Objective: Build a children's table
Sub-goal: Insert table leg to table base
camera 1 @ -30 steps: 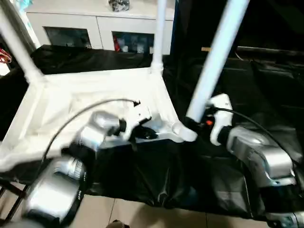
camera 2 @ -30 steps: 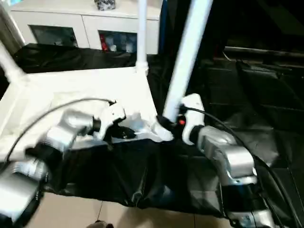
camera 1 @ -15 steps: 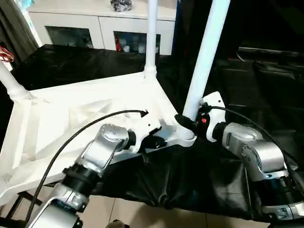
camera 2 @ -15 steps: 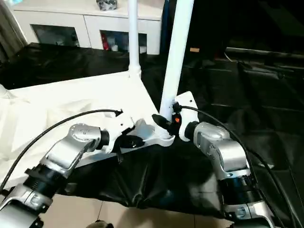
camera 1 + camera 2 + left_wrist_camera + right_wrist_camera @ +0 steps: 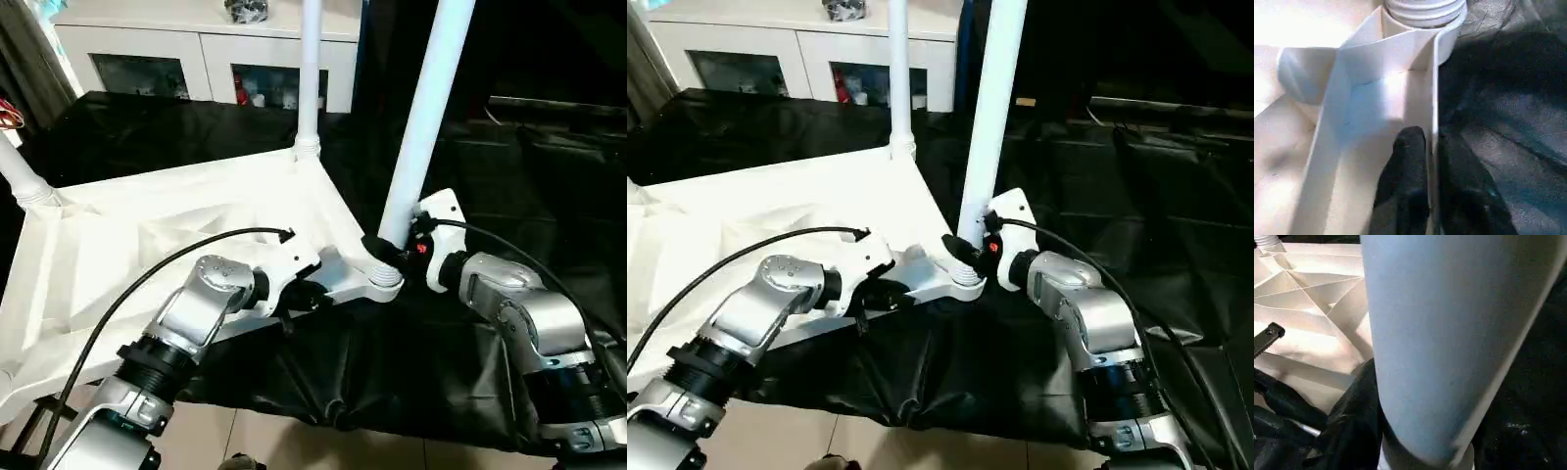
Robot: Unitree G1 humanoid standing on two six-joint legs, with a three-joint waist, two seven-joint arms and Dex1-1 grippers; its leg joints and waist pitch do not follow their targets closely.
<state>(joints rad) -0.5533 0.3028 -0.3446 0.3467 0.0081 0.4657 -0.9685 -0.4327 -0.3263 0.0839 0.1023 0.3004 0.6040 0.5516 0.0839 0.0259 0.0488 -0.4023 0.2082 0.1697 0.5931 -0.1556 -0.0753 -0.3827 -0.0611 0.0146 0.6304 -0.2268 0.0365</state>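
Left eye view shows the white tabletop (image 5: pixel 147 245) lying underside-up on the black-covered counter (image 5: pixel 509 176), with legs standing in its corner sockets at ten, twelve and, nearest, four o'clock. The left pincer (image 5: pixel 1431 161) is nearly closed, its two black fingers (image 5: pixel 1405 166) pinching the tabletop's thin near rim just beside the four o'clock socket. The right pincer (image 5: pixel 384 252) stands half open, clasped around the base of the near leg (image 5: pixel 423 117) just above that socket.
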